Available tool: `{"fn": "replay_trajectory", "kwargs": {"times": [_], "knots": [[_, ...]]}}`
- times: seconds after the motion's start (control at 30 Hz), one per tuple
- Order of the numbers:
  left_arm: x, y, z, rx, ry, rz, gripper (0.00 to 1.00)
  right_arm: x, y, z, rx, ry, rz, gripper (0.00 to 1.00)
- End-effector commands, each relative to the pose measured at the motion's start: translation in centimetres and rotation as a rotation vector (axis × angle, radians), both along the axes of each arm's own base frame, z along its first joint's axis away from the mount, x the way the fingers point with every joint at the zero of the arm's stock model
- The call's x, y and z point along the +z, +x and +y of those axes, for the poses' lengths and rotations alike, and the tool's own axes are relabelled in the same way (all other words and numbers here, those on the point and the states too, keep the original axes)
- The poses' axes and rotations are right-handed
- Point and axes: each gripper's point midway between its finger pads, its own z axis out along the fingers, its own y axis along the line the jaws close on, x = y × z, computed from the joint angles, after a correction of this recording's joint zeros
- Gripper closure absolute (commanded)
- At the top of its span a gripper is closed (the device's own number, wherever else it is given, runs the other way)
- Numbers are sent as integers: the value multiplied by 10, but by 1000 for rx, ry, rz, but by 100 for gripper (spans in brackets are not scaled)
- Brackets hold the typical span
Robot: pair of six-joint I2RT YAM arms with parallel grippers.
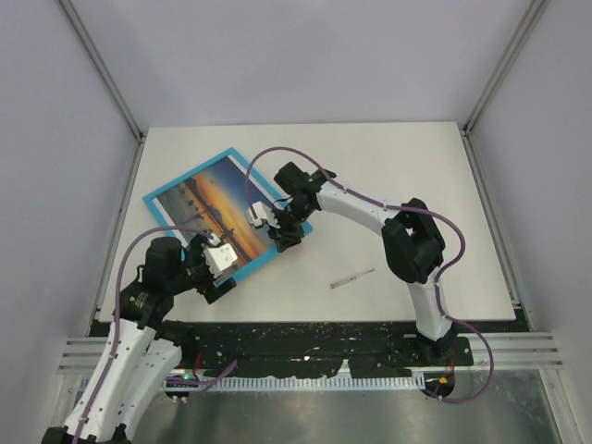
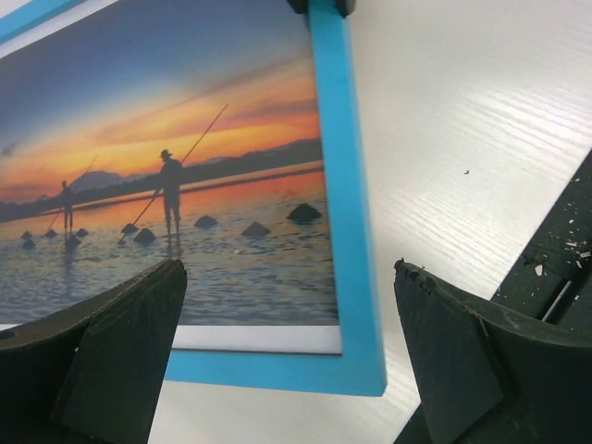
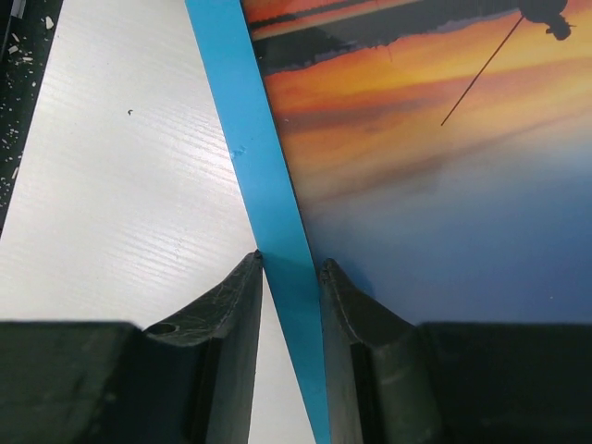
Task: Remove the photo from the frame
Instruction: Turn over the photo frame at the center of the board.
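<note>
A thin, bright light-blue rectangular picture frame [image 2: 347, 185] lies flat and face up on the left-centre part of the white tabletop [image 1: 388, 166], turned at an angle to the table edges; inside it sits the photo [image 1: 208, 199], a flat sunset print with an orange sky, blue water, dark figures holding long poles and low dark rocks; a thin white border shows along its near edge in the left wrist view; the photo has not yet come out of the frame. The right end effector [image 1: 277, 227] reaches in from the right onto the frame's right-hand side; in the right wrist view its two black fingers [image 3: 231, 305] stand narrowly apart with the blue rail between them, one on the tabletop side and the other on the print's side, both tips touching the rail, so it is closed on the frame. The left end effector [image 1: 222, 259] hovers at the frame's near corner with its jaws spread wide and holding nothing; in the left wrist view that blue corner lies between its two black fingers [image 2: 111, 351], and whether they touch the tabletop cannot be told. A thin pale stick [image 1: 351, 277] lies on the tabletop to the right of the frame, apart from it; a black strip [image 1: 305, 338] flecked with white specks runs along the near edge of the tabletop, just beyond the arm bases.
</note>
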Motion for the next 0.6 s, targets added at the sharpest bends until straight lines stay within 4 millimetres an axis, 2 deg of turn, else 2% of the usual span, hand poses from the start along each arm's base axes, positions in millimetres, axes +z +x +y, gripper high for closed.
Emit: {"fn": "replay_trajectory", "kwargs": {"times": [0.0, 0.17, 0.57], "knots": [[7, -1, -10, -61, 49, -45, 0, 29, -2, 7, -29, 59, 62, 92], [-7, -1, -14, -82, 148, -66, 0, 31, -4, 9, -34, 76, 95, 92], [-36, 13, -15, -115, 361, -127, 1, 34, -1, 12, -49, 90, 123, 92]]}}
